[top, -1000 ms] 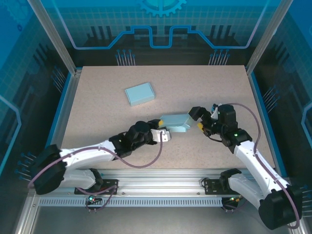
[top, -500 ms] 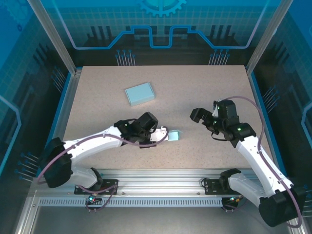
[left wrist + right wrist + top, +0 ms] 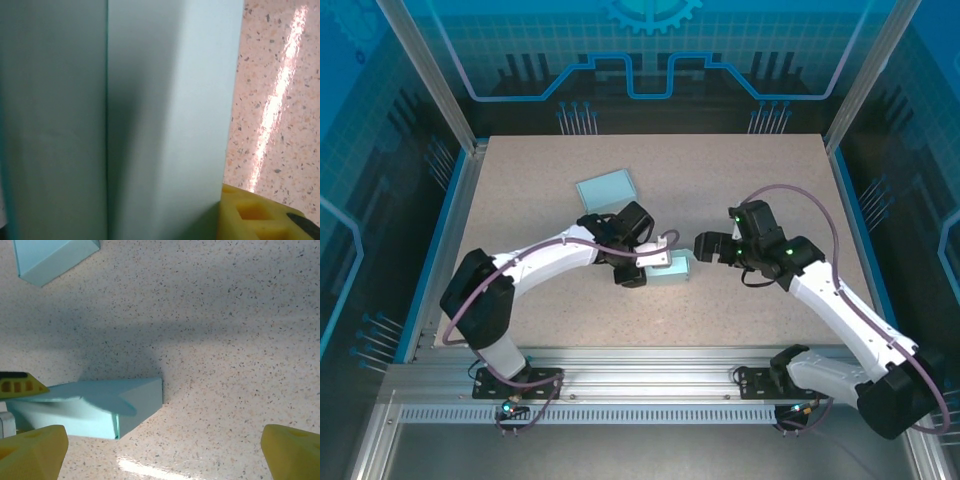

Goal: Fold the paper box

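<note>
The pale blue paper box (image 3: 674,270) lies on its side at the middle of the table, partly folded, one end flap loose (image 3: 107,405). My left gripper (image 3: 658,262) is shut on its left end; the box's wall (image 3: 165,110) rests against a yellow fingertip (image 3: 250,215). My right gripper (image 3: 706,246) hovers just right of the box, open, with nothing between its yellow fingertips (image 3: 31,450). In the right wrist view the box (image 3: 140,400) sits ahead and left of the right gripper (image 3: 162,455).
A second, closed pale blue box (image 3: 607,189) lies flat at the back left of the speckled table (image 3: 770,180), and it is seen too in the right wrist view (image 3: 50,257). Blue-lit enclosure walls and metal rails surround the table.
My left arm has swung its elbow toward the back and turned the box while holding it. My right gripper drew back from the box, then came in again toward its right end.
</note>
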`<control>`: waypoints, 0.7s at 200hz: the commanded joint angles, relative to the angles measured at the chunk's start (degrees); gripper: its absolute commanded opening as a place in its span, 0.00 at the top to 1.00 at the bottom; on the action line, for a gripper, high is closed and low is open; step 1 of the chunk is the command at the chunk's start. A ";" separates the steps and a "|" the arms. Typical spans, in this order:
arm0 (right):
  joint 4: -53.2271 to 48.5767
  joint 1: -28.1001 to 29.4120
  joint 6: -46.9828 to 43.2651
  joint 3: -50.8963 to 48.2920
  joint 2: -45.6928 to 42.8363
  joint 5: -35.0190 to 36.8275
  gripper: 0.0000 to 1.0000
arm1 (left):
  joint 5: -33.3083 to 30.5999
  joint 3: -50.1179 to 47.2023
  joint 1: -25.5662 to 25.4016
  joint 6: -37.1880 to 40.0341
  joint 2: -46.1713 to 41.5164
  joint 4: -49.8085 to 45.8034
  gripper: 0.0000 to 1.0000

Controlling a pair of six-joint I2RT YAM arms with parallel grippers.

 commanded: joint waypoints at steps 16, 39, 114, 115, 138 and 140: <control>0.75 2.11 -4.18 0.65 1.13 3.63 0.10 | 1.37 2.30 1.00 2.36 3.39 -2.66 0.48; 2.41 2.72 -5.66 0.33 1.15 3.48 0.12 | 0.99 3.05 1.24 2.65 4.00 -3.01 0.42; 2.71 2.78 -6.52 1.28 2.64 4.97 0.23 | 0.05 1.04 1.50 3.08 -2.41 1.44 0.22; 2.68 2.80 -6.54 1.27 2.69 5.01 0.23 | 0.04 0.93 1.47 3.04 -2.59 1.54 0.21; 2.80 2.83 -7.14 1.62 2.95 5.25 0.25 | 0.24 -1.62 1.45 2.03 -8.45 4.65 0.13; 2.81 2.82 -7.31 1.62 2.97 5.17 0.26 | 0.32 -1.96 1.49 1.81 -9.01 5.08 0.11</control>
